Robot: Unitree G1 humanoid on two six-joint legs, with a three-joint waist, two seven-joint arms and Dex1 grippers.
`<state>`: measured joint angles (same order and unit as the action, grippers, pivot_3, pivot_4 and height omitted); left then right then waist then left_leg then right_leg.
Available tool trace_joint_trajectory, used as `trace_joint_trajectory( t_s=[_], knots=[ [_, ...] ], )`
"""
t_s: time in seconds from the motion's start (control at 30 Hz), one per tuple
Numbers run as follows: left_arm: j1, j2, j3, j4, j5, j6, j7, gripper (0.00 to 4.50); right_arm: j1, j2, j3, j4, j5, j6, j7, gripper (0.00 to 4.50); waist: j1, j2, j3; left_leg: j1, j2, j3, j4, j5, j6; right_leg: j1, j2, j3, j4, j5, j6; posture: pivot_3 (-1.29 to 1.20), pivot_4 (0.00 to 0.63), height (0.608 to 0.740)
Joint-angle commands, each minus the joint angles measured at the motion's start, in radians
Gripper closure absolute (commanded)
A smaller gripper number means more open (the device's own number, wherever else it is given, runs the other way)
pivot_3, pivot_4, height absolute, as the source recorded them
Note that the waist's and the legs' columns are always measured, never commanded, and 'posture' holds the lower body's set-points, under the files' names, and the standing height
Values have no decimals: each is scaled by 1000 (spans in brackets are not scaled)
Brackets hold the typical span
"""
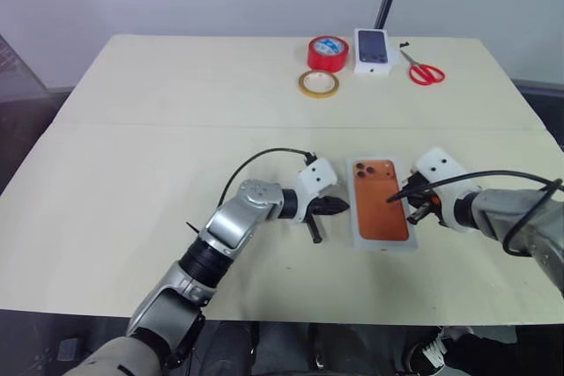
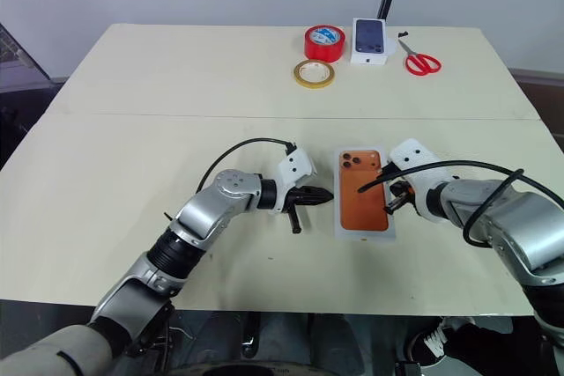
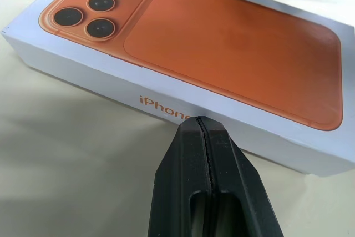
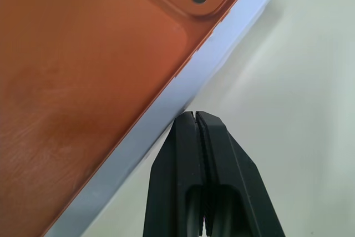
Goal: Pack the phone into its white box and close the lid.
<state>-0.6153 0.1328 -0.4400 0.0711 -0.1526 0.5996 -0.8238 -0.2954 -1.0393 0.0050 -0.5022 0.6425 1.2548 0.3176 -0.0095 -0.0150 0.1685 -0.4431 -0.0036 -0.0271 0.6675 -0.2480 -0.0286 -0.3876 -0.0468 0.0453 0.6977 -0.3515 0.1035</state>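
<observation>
Left claw (image 1: 333, 208) pinched empty against the white box (image 1: 359, 244) side, phone (image 1: 380, 201) printed lid between us, right claw (image 1: 412, 202) likewise closed opposite — I judge we're seating the lid — next, press down evenly.

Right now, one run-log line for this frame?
lid: closed white rectangular cardboard box with orange phone print | left tool: shut, tips at box's side wall | right tool: shut, tips at opposite edge

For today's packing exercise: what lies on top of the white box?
An orange phone image covers the white box's top, apparently its closed lid. The inside is covered, so its contents cannot be seen.
</observation>
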Motion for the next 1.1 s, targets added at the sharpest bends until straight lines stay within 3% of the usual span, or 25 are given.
trace_joint_trajectory(
  t_s=[0.03, 0.7, 0.93, 1.1],
  knots=[
    [-19, -22, 6, -44, -18, -17, -4, 4500, 1, 12, -36, -34, -19, -1, 20, 4439, 0, 0, 0, 0, 0, 0, 0, 0, 0, 0, 0, 0, 0, 0, 0, 0, 150, 709],
    [-11, -24, 24, -27, -11, -9, 13, 4500, 41, -4, -63, -44, -112, -4, 85, 4439, 1, 0, 0, 0, 0, 0, 0, 0, 0, 0, 0, 0, 0, 0, 0, 0, 150, 709],
    [-50, -33, 129, -24, -63, 24, 55, 4500, 101, -73, -204, -93, -71, -46, 227, 4439, 0, 0, 0, 0, 0, 0, 0, 0, 0, 0, 0, 0, 0, 0, 0, 0, 150, 709],
    [-112, -83, 84, 29, -27, -7, 69, 4500, 166, -67, -255, -180, -12, -64, 323, 4439, 8, 0, 0, 0, -1, 0, 1, 0, 0, 1, 0, -1, 0, 0, 0, 0, 150, 709]
  ],
)
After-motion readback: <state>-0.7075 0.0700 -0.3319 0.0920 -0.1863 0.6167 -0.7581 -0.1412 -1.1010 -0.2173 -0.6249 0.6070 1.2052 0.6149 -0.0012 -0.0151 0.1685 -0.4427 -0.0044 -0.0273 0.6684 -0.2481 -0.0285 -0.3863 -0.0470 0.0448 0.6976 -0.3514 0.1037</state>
